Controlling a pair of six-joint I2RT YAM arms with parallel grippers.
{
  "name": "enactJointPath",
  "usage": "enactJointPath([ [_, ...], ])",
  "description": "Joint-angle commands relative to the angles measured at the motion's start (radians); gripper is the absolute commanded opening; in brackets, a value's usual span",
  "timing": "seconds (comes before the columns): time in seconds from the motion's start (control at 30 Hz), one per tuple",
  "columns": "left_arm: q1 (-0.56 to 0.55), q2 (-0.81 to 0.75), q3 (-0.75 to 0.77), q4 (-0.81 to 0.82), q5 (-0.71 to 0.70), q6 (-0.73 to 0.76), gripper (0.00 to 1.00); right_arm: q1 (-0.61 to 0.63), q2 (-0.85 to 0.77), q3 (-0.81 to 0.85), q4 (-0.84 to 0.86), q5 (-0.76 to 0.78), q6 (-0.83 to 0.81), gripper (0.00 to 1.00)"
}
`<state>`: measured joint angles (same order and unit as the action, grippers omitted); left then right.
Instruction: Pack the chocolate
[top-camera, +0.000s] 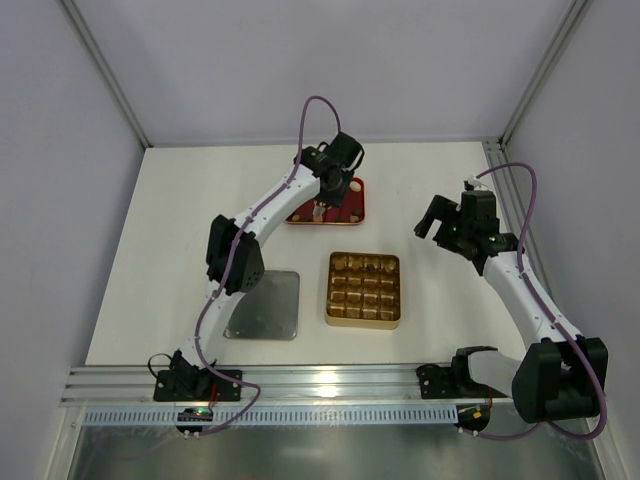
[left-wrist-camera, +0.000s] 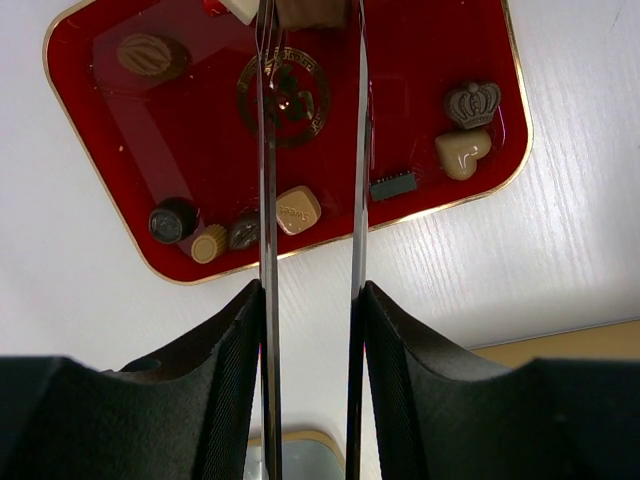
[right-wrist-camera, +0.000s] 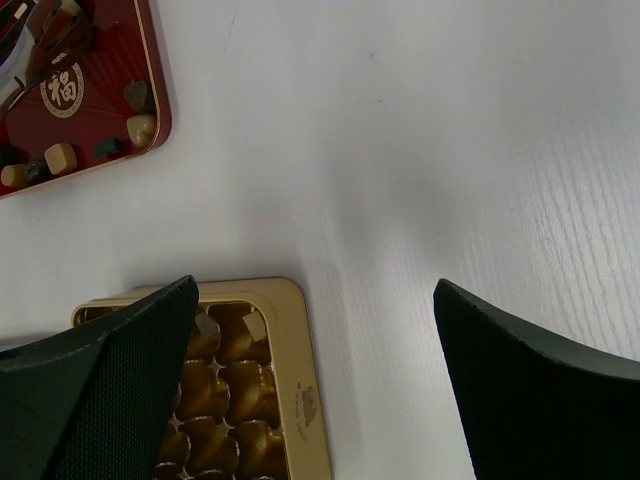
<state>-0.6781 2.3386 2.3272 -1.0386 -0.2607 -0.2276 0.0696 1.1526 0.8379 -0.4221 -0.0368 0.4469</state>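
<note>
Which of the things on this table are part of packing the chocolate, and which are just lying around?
For the job: loose chocolates on the red tray; gold compartment tray; left claw gripping a pair of metal tongs.
Lying about: square metal plate; right claw, open and empty.

White arms (top-camera: 272, 203) with black joints (top-camera: 233, 257) and purple cables (top-camera: 309, 104).
</note>
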Motion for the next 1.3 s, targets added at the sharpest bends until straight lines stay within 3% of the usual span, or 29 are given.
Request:
enactJointPath([
  [0.0, 0.008, -0.007, 0.003, 0.031, 0.005, 0.002, 0.42, -0.002, 0.007, 0.004, 0.036, -0.002, -0.008, 1.00],
  [0.8, 0.006, -0.084, -0.003, -0.018, -0.028, -0.003, 0.35, -0.002, 0.004, 0.004, 0.036, -0.008, -0.008, 1.00],
  [1.27, 0.002, -0.176, -0.114, -0.008, -0.012, -0.030, 0.33, -0.004, -0.007, -0.006, 0.037, -0.014, -0.002, 1.00],
])
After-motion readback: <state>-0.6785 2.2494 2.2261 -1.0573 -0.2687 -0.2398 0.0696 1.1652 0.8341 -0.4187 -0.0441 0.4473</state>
